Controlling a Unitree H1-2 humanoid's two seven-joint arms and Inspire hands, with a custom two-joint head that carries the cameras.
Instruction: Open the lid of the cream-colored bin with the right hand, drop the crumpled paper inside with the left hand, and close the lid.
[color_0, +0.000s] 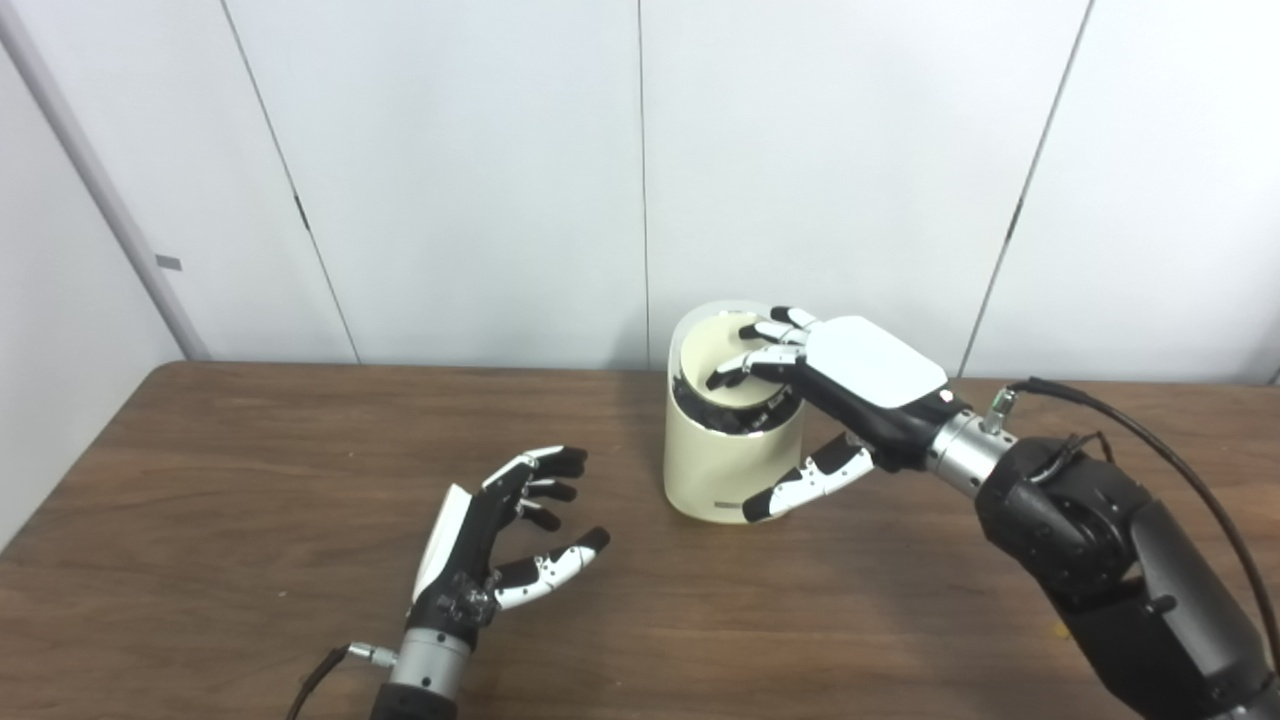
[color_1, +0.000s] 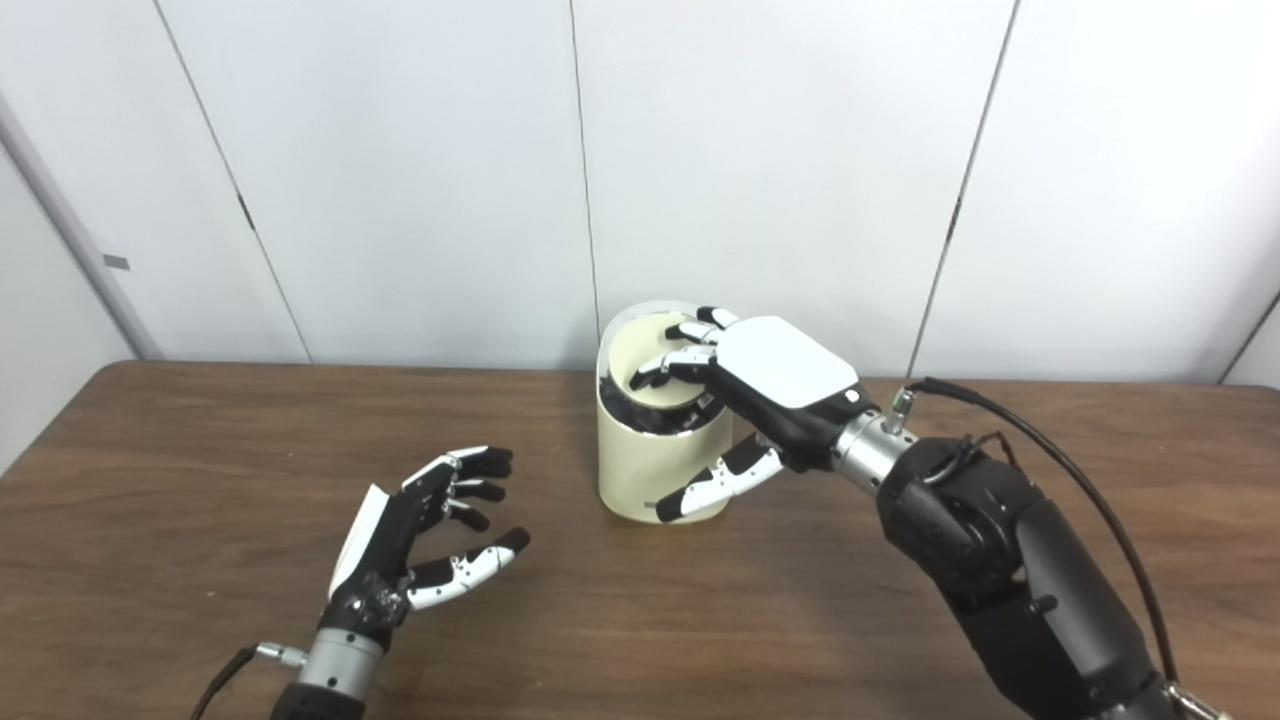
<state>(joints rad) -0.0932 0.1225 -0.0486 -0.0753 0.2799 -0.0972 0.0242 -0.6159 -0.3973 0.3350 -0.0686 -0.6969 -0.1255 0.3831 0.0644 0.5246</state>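
Observation:
The cream-colored bin (color_0: 712, 472) stands upright on the table, right of the middle and toward the back. Its round lid (color_0: 718, 352) is tilted, with a dark gap showing along its front rim. My right hand (color_0: 850, 385) reaches over the bin from the right. The fingertips (color_0: 745, 368) rest on the lid, and the thumb hangs in front of the bin's wall, gripping nothing. My left hand (color_0: 500, 530) hovers low over the table to the left of the bin, open and empty, fingers spread. No crumpled paper shows in either view.
The brown wooden table (color_0: 250, 500) stretches wide to the left and in front of the bin. White wall panels (color_0: 450, 180) rise right behind the table's back edge. A black cable (color_0: 1150, 440) loops over my right forearm.

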